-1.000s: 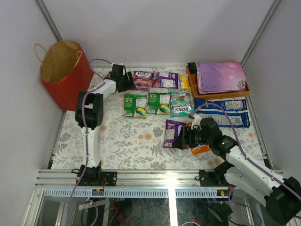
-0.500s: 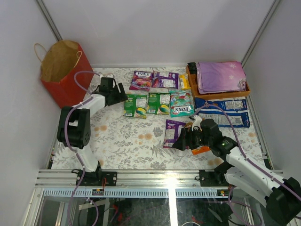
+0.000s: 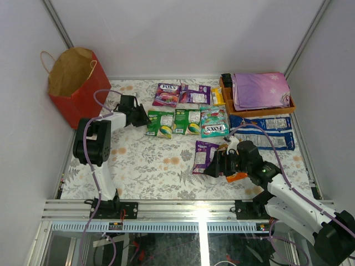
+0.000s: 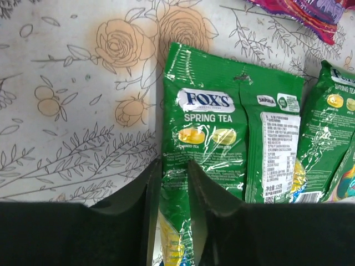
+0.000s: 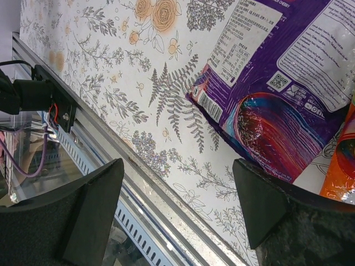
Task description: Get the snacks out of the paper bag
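Note:
The red paper bag (image 3: pixel 75 88) stands open at the back left, away from both grippers. Snacks lie in rows on the flowered table: a pink packet (image 3: pixel 167 93), a purple one (image 3: pixel 194 95), two green ones (image 3: pixel 160 123) (image 3: pixel 187 121) and a teal one (image 3: pixel 214 122). My left gripper (image 3: pixel 143 117) (image 4: pixel 173 166) is closing on the near end of the green FOX'S packet (image 4: pixel 216 133), which lies flat beneath the fingers. My right gripper (image 3: pixel 213 166) (image 5: pixel 177 166) stands wide open and holds nothing. It is beside a purple packet (image 5: pixel 277 83) and an orange packet (image 5: pixel 341 166).
A wooden tray (image 3: pixel 227 102) with a folded purple cloth (image 3: pixel 260 90) sits at the back right. Two long blue-and-white packs (image 3: pixel 266 123) (image 3: pixel 272 139) lie in front of it. The table's metal front rail (image 5: pixel 138 172) runs under my right gripper.
My left arm has swung from the pink packet at the back towards the front, to the green packet's left end, and its jaws have narrowed onto it. The right arm has not moved.

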Robot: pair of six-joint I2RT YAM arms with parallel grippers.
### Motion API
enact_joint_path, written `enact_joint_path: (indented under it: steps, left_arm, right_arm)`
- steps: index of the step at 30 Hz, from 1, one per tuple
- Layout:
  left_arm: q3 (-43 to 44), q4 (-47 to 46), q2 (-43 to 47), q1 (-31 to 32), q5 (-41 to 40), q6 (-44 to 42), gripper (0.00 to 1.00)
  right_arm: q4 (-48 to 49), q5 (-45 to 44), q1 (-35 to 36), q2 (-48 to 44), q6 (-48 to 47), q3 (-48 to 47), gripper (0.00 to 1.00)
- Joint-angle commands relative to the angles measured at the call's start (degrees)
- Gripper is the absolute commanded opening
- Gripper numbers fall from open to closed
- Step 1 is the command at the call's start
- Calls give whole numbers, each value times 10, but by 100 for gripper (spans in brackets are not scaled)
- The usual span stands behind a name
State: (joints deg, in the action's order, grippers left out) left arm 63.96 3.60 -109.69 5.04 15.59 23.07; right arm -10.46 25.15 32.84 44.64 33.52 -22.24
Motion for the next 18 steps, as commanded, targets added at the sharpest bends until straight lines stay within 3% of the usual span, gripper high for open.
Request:
enact_joint_path:
  steps: [1,4,18]
  left_arm:
    - [4,-48,-17,-8,41,13,17]
    - [-4,-68,-18,-12,58,29,0]
    - [-108,-215,35,-34,7,158,0]
  right_arm:
    - [12,10,-2,-3,5,-1,87]
    - [13,10,-2,-3,5,0,87]
    - [13,11,-1,-3,1,3,87]
